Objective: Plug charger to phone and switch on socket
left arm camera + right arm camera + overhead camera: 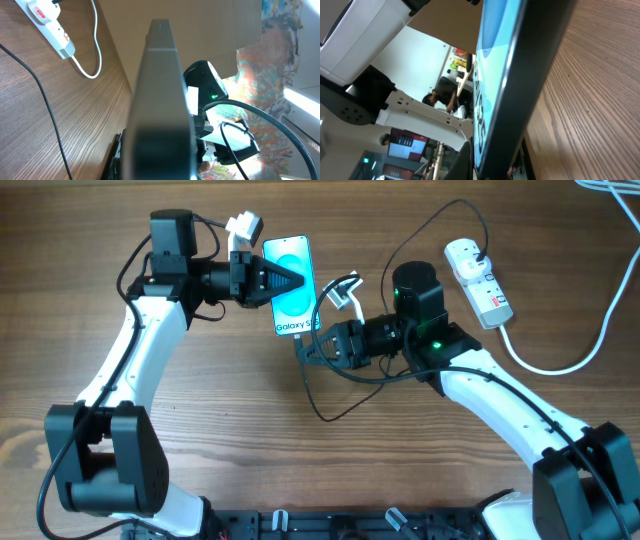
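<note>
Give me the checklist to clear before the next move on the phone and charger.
1. Phone held firmly: ok. The left gripper has its jaws shut on the phone, which the left wrist view shows edge-on.
2. Charger in hand: ok. The charger runs into the shut jaws of the right gripper at the phone's lower end.
3. Plug seated in the phone's port: cannot tell, since the tip is hidden in every view.
4. Charger's far end at the socket: ok, the black cable reaches it.
5. Socket switch on: cannot tell, too small to read.
</note>
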You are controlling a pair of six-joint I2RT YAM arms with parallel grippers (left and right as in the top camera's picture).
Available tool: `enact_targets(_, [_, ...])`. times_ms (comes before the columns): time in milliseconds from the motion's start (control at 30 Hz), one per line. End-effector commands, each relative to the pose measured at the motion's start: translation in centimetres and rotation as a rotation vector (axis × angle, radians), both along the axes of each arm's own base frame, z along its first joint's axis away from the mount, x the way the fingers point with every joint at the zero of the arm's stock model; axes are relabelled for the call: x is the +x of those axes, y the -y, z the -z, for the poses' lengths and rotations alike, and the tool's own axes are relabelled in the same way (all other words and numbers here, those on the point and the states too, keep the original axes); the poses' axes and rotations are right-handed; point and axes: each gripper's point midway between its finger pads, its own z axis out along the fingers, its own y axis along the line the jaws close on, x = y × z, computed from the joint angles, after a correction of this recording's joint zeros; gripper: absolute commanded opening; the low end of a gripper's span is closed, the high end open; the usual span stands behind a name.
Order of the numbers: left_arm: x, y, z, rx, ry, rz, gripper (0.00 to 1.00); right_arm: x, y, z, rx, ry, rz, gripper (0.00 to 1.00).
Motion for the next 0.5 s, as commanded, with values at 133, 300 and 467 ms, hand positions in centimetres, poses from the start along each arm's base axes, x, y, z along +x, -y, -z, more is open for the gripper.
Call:
enact_targets(133, [-0.62,0.01,-0.95,-0.029,0.039,0.032,0.04,0.63,0.00,0.41,-0.010,-0.009,0.022,0.04])
enact_targets(300, [-0.62,0.01,-0.95,-0.029,0.038,0.032,0.04,0.65,-0.01,0.41,-0.010,-0.008,0.023,0.04])
enact_targets(467, [-0.62,0.01,-0.95,-0.029,0.038,0.032,0.04,1.01,0.26,0.42,-0.013,-0.021,0.037,0.04])
